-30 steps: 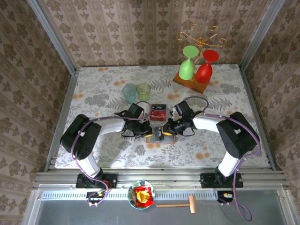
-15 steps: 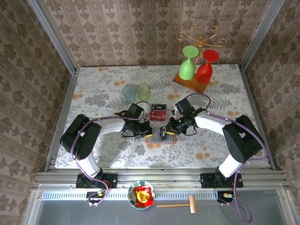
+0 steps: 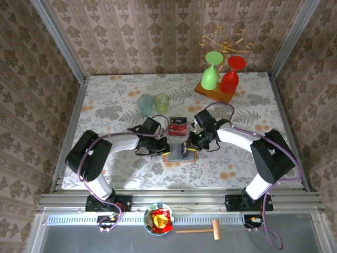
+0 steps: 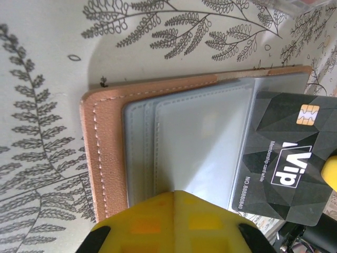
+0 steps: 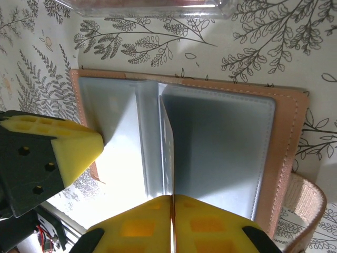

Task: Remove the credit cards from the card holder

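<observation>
The right hand (image 5: pixel 171 203) is pinched shut on the outer edge of a black card (image 4: pixel 279 158). The left hand (image 4: pixel 174 208) is shut too and empty, its tips resting on the wallet (image 4: pixel 108 158), pinning it, I'd say. The wallet lies open on the bench (image 4: pixel 47 63) between the hands, its long side running arm to arm. The card sits over the half nearer the right arm, so the pull goes that way. The left wrist camera gives the card's face and chip. The right wrist camera sees it edge-on. I cannot tell whether it has cleared its pocket.
</observation>
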Action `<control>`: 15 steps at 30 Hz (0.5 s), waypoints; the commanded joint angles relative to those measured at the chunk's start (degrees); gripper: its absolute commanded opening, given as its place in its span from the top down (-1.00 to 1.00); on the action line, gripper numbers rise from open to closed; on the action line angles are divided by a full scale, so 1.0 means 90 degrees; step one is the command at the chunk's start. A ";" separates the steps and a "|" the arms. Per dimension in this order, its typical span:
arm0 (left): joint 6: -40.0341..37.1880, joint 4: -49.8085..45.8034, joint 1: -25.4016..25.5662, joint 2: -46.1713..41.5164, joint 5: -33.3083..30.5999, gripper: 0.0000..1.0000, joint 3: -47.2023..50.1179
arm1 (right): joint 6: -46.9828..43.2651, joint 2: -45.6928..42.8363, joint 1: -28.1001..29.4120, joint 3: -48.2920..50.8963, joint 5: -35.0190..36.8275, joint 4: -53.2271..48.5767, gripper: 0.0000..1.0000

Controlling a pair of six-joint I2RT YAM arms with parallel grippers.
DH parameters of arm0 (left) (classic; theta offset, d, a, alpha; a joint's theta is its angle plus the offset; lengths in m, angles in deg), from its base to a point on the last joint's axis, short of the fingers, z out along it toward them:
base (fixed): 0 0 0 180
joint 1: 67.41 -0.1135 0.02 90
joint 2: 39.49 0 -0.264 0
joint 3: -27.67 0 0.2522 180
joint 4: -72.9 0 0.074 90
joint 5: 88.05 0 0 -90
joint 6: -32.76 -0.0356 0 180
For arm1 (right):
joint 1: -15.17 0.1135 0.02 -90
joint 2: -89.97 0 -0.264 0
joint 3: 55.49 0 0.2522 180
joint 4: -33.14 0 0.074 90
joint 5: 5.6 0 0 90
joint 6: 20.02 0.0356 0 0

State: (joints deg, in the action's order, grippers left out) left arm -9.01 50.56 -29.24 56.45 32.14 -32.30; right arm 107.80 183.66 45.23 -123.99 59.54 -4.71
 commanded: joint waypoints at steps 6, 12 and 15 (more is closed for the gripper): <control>0.0159 -0.0137 -0.0052 -0.0246 0.0035 0.78 0.0070 | -0.0071 0.0142 0.0398 -0.0474 0.0330 -0.0412 0.78; 0.0101 -0.0236 -0.0137 -0.0453 0.0128 0.70 -0.0010 | 0.0153 0.0222 0.0592 -0.0605 0.0489 -0.0495 0.69; -0.0002 -0.0316 -0.0212 -0.0549 0.0187 0.69 -0.0037 | 0.0295 0.0196 0.0669 -0.0624 0.0647 -0.0604 0.69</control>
State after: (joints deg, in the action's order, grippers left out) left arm -8.03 49.88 -30.46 53.36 32.42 -32.22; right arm 108.76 184.86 50.63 -127.81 62.58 -7.14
